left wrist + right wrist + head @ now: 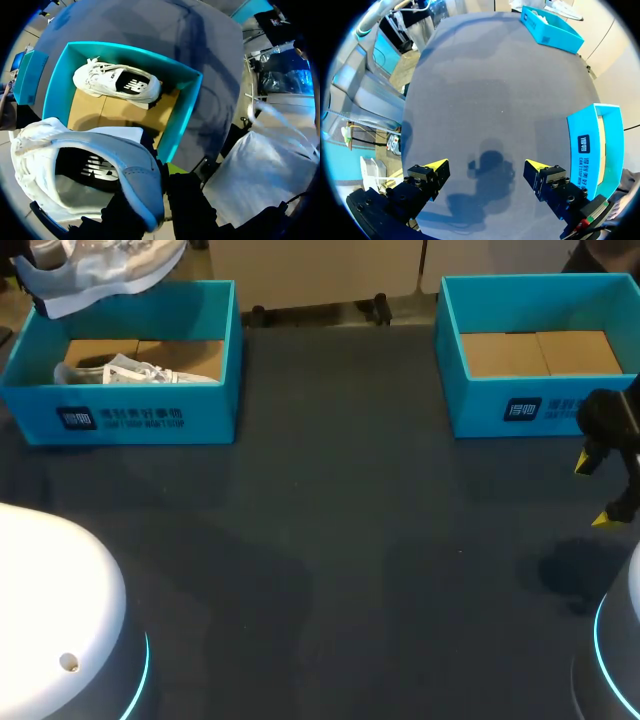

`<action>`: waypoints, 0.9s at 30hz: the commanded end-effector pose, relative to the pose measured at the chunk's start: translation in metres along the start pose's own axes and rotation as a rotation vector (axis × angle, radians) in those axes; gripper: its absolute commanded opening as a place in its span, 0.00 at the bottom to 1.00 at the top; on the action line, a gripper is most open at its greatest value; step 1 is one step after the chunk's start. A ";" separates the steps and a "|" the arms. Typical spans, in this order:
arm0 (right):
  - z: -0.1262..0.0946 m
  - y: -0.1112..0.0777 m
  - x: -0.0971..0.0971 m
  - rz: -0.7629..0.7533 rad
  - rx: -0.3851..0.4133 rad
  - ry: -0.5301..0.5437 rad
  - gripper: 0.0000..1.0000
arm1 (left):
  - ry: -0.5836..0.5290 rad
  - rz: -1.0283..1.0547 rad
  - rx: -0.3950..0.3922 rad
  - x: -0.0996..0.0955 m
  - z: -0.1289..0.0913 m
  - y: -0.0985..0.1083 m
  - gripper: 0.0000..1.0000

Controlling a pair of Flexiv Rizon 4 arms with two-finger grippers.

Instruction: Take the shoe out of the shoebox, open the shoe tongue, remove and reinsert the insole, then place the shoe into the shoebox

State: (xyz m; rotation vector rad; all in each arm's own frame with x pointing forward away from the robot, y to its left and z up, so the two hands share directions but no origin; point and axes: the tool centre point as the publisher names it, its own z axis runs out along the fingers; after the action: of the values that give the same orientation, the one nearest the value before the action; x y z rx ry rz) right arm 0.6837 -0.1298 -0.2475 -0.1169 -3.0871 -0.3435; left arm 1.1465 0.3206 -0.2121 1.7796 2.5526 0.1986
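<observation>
A white and pale grey shoe [105, 268] hangs above the back of the left teal shoebox [120, 415]. In the left wrist view my left gripper [161, 186] is shut on the heel of this shoe [85, 167], with the box [185, 116] below. A second white shoe [117, 82] stands upright on the box's cardboard floor [135, 371]. My right gripper [600, 492] hovers open over the dark table at the right edge, in front of the right teal shoebox [540, 405]; nothing is between its fingers [487, 167].
The right shoebox [597, 145] holds only its cardboard floor. Its front wall stands close beside my right gripper. The rounded white bases of my arms [50, 610] fill the near corners. Dark tabletop [340, 540] stretches between the two boxes.
</observation>
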 end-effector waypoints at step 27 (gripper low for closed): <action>0.001 0.000 0.000 0.000 0.003 -0.001 1.00 | 0.055 0.268 -0.030 -0.005 0.028 0.013 0.00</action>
State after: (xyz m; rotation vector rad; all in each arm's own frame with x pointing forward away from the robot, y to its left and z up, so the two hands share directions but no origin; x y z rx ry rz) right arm 0.6837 -0.1298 -0.2475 -0.1169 -3.0872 -0.3435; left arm 1.1579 0.3206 -0.2388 2.1122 2.3319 0.3139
